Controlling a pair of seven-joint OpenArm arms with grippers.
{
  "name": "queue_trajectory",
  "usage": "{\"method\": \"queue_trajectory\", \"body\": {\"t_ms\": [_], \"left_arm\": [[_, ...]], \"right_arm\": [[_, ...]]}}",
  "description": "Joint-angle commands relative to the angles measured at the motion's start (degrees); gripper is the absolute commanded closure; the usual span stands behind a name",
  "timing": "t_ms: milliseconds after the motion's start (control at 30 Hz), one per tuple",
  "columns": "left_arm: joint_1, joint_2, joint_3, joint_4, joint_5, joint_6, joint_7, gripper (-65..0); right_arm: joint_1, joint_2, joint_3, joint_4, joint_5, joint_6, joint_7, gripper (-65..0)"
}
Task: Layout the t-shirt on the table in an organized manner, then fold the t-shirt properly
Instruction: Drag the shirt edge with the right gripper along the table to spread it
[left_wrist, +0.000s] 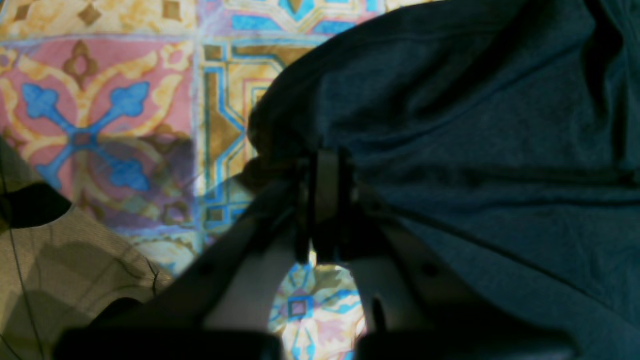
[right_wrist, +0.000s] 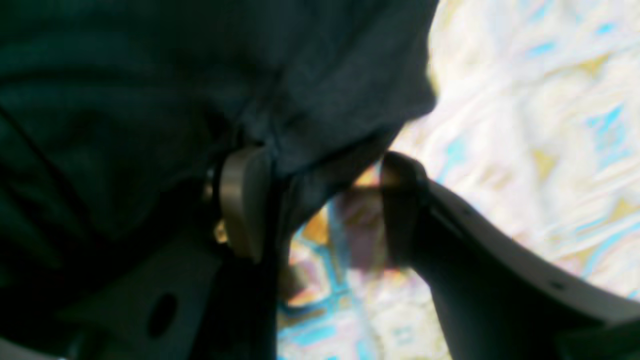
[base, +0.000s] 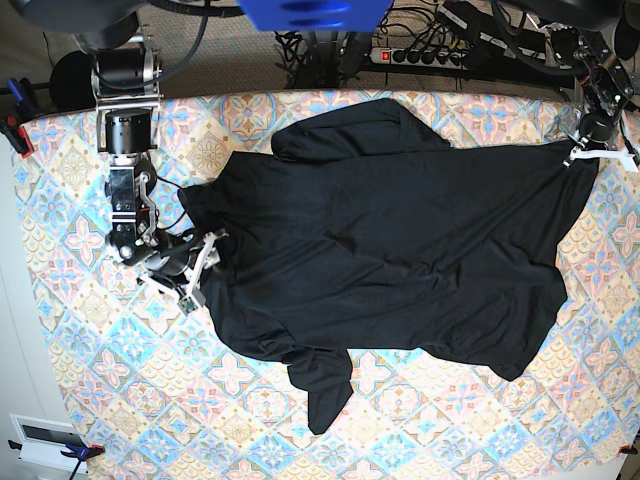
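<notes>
Base view, nearest edge first: bare patterned table along the front, pastel diamond tiles with floral motifs. One sleeve of the t-shirt hangs toward this edge as a narrow tongue, just left of centre.

Mid-table: the black t-shirt lies spread across most of the surface, roughly flat but wrinkled, body running left to right. Its lower right corner ends in a point short of the front edge.

Left side of this view: right gripper sits at the shirt's left margin, low to the table. Right wrist view shows its jaws apart, one pale finger pad pressed against a fold of the t-shirt and the other finger standing clear over the table, cloth edge draped between them. The frame is blurred.

Far right corner: left gripper at the table's back edge, holding a drawn-out corner of the shirt. Left wrist view shows the left gripper with jaws together, pinched on the hem of the t-shirt, fabric pulling away in taut creases. Table visible beside it, and floor past the table edge at lower left.

Far edge: the other sleeve bunched near the back centre.
</notes>
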Motion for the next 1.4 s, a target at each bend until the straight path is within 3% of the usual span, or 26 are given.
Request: {"method": "queue_trajectory", "body": {"t_ms": [0,233,433,600,733,1000,1233,1367], "left_arm": [[-0.23,-0.93,-0.25,0.97,-0.47,-0.08,-0.85,0.0],[-0.23,-0.84,-0.25,0.97,-0.47,-0.08,-0.85,0.0],[-0.23,-0.76,-0.16,0.97,-0.47,-0.08,-0.68,0.0],[-0.31,-0.67,-0.07,0.97,-0.47,-0.08,-0.68,0.0],[-0.31,-0.67,1.78,0.97,-0.56,-0.08,-0.85,0.0],[-0.14,0.91,1.86,1.32,-0.56,-0.08,-0.5,0.0],[-0.4,2.06,3.8,2.72,-0.65,-0.08,-0.85,0.0],[-2.86,3.29,3.8,2.81,-2.32,-0.08,-0.5,0.0]], "right_arm": [[1.84,0.46,0.18,1.4,0.4,0.25,0.82,-34.1],[-0.97,0.46,0.09,1.22,9.81,0.25,0.73,-34.1],[-0.53,0.46,0.09,0.78,10.51,0.25,0.82,-32.0],[-0.53,0.46,0.62,-3.26,10.42,0.25,1.35,-14.9],[-0.26,0.46,0.7,-4.67,10.42,0.16,6.18,0.0],[4.75,1.34,10.46,-4.67,10.33,0.16,6.8,0.0],[11.43,4.95,11.08,-4.84,10.33,0.16,6.97,0.0],[15.21,5.12,10.99,-5.64,9.98,-0.02,8.82,0.0]]}}
